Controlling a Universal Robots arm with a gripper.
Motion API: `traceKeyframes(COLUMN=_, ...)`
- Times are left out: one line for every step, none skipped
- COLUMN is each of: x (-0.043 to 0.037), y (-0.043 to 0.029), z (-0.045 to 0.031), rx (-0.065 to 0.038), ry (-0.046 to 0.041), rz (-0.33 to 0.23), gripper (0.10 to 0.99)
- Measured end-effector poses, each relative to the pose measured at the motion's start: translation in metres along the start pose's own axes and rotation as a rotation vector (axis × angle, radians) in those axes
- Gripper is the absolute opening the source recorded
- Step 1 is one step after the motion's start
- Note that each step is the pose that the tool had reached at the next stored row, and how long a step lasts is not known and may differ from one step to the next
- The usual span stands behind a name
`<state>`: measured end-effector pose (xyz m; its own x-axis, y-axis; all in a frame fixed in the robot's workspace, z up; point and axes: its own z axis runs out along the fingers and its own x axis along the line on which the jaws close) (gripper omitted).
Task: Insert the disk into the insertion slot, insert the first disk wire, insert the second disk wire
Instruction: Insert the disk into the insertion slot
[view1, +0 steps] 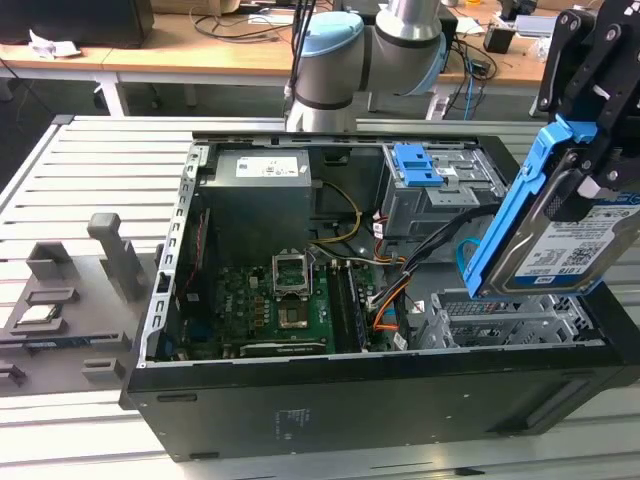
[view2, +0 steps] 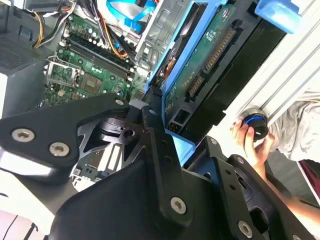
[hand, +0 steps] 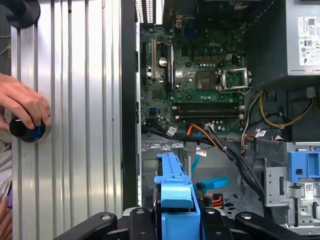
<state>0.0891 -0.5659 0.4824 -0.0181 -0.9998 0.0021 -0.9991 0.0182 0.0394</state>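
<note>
The disk (view1: 565, 245), a silver drive in a blue carrier, hangs tilted in the air at the exterior view's right, over the open computer case. My gripper (view1: 590, 185) is shut on its upper part. Just below it lies the insertion slot (view1: 500, 320), a low grey perforated cage, with the disk apart from it. In the first wrist view the disk's blue carrier (hand: 175, 187) points into the case. The first disk wire (hand: 202, 134), red, orange and black, runs beside the slot. The second disk wire (hand: 212, 182), light blue, curls inside the slot area. The disk's green underside (view2: 210, 65) faces the second wrist camera.
A taller grey cage with a blue latch (view1: 420, 165) stands behind the slot. The motherboard (view1: 285, 300) fills the case's middle. A person's hand (hand: 25, 107) rests on a black knob on the slatted table beside the case. Grey fixtures (view1: 115, 255) stand at the exterior view's left.
</note>
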Motion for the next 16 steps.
traceKeyframes(x=0.0001, y=0.0028, z=0.0002, rx=0.000, ry=0.0000, rz=0.000, gripper=0.369)
traceKeyframes(x=0.0001, y=0.0055, z=0.0003, rx=0.000, ry=0.0000, rz=0.000, gripper=0.369)
traceKeyframes(x=0.0002, y=0.0076, z=0.0004, rx=0.000, ry=-0.0001, rz=0.000, gripper=0.369)
traceKeyframes(x=0.0002, y=0.0100, z=0.0005, rx=0.000, ry=0.0000, rz=0.000, gripper=0.369)
traceKeyframes(x=0.0002, y=0.0115, z=0.0006, rx=0.000, ry=0.0000, rz=0.000, gripper=0.369)
traceKeyframes(x=0.0003, y=0.0129, z=0.0007, rx=0.000, ry=-0.0001, rz=0.000, gripper=0.369)
traceKeyframes(x=0.0003, y=0.0147, z=0.0007, rx=0.000, ry=0.0000, rz=0.000, gripper=0.369)
traceKeyframes(x=0.0003, y=0.0175, z=0.0008, rx=0.000, ry=0.0000, rz=0.000, gripper=0.369)
traceKeyframes(x=0.0004, y=0.0213, z=0.0010, rx=0.000, ry=0.0001, rz=0.000, gripper=0.369)
traceKeyframes(x=0.0005, y=0.0247, z=0.0011, rx=0.000, ry=0.0000, rz=0.000, gripper=0.369)
traceKeyframes(x=0.0005, y=0.0260, z=0.0012, rx=0.000, ry=-0.0001, rz=0.000, gripper=0.369)
traceKeyframes(x=0.0005, y=0.0273, z=0.0013, rx=0.000, ry=-0.0001, rz=0.000, gripper=0.369)
traceKeyframes(x=0.0005, y=0.0292, z=0.0014, rx=0.000, ry=0.0000, rz=0.000, gripper=0.369)
traceKeyframes(x=0.0006, y=0.0306, z=0.0017, rx=0.000, ry=-0.0001, rz=0.000, gripper=0.369)
traceKeyframes(x=0.0005, y=0.0315, z=0.0022, rx=0.000, ry=-0.0001, rz=0.000, gripper=0.369)
traceKeyframes(x=0.0004, y=0.0319, z=0.0026, rx=0.000, ry=0.0000, rz=0.000, gripper=0.369)
